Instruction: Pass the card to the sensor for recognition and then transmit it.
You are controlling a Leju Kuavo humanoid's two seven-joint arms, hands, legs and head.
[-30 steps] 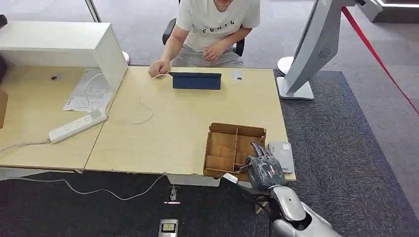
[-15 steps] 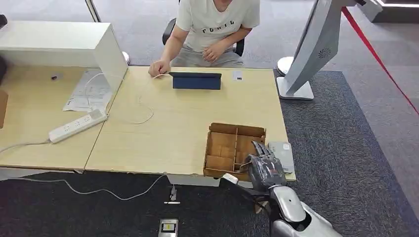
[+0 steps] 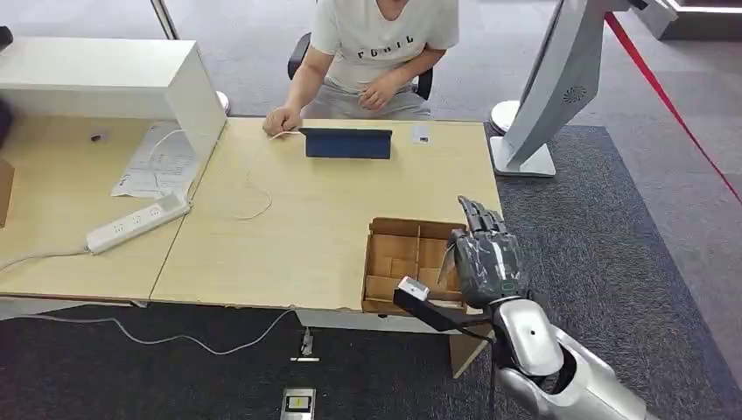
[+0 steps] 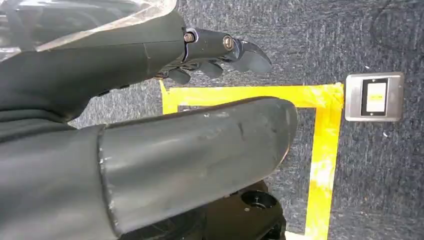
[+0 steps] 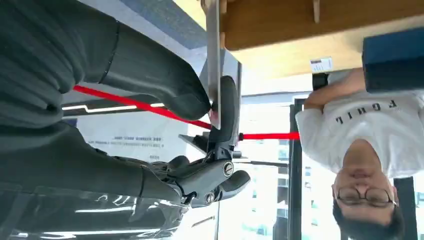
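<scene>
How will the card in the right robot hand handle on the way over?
The card looks straight edge-on, so probably stiff. Thin, likely light. The right robot hand pinches only one end, so it may pivot or slip.

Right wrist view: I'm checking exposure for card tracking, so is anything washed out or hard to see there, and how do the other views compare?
Right wrist view: windows behind the person are blown out, the right robot hand dark against them, the card edge-on; head view: evenly lit; left wrist view: the left robot hand close and soft.
</scene>
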